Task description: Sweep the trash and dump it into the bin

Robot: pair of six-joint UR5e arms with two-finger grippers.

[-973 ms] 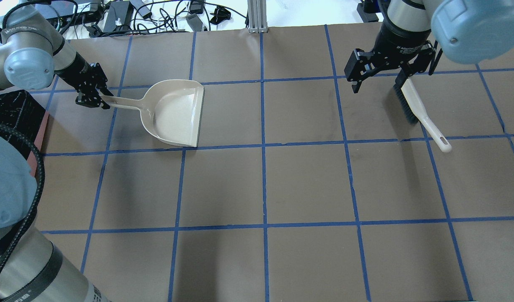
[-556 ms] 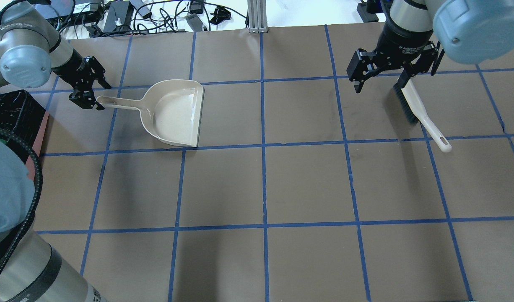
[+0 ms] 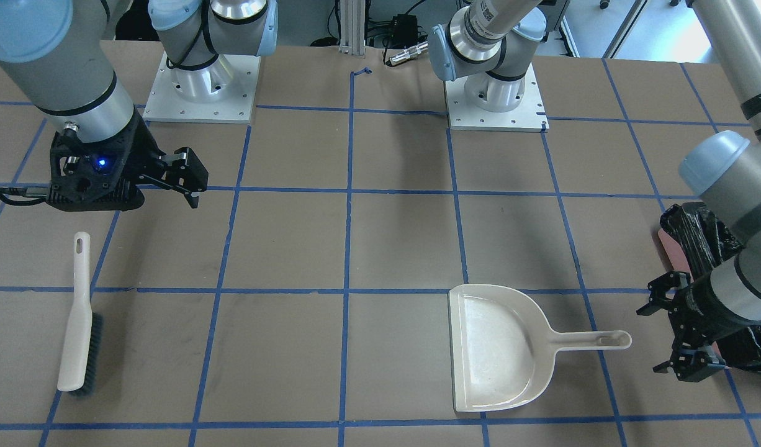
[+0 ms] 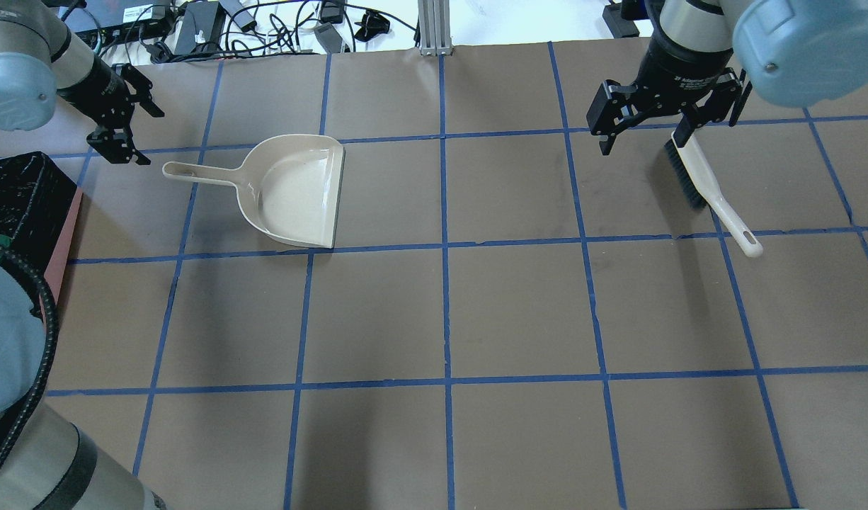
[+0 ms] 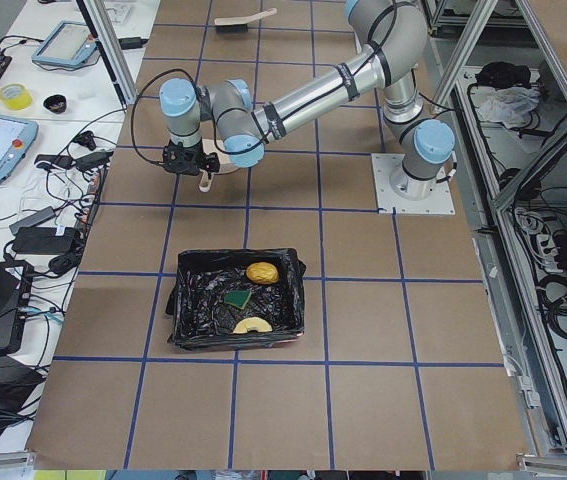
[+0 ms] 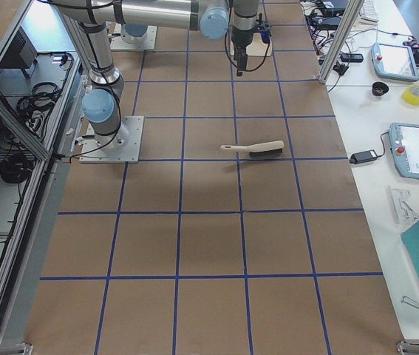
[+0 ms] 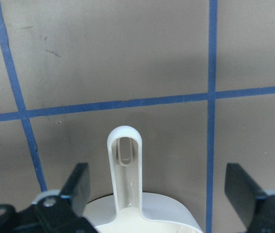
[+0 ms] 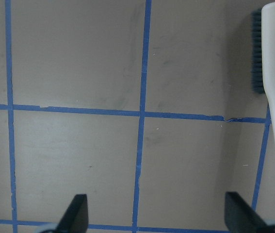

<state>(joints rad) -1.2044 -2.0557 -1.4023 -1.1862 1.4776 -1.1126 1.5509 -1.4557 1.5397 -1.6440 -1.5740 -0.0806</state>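
Note:
The trash lies in the bin [image 5: 179,310], a pink box lined with a black bag. It holds a golden-brown roll [image 5: 261,272], a curved tan-and-white piece [image 5: 252,325] and a greenish-looking wedge [image 5: 237,298]. The bin's corner shows at the overhead view's left edge [image 4: 16,191]. The beige dustpan [image 4: 299,191] lies empty on the table. My left gripper [image 4: 148,136] is open and empty, just off the dustpan handle's [image 7: 125,165] end. My right gripper [image 4: 643,142] is open and empty above the table, beside the brush [image 4: 696,177].
The brush [image 3: 76,323] lies flat on the far right of the table, handle toward the robot. The dustpan [image 3: 498,347] opens toward the table's middle. Cables and power bricks [image 4: 214,25] lie past the far table edge.
My left gripper has come off the dustpan handle and drawn back toward the far left. The dustpan stayed put. The right gripper has hardly moved.

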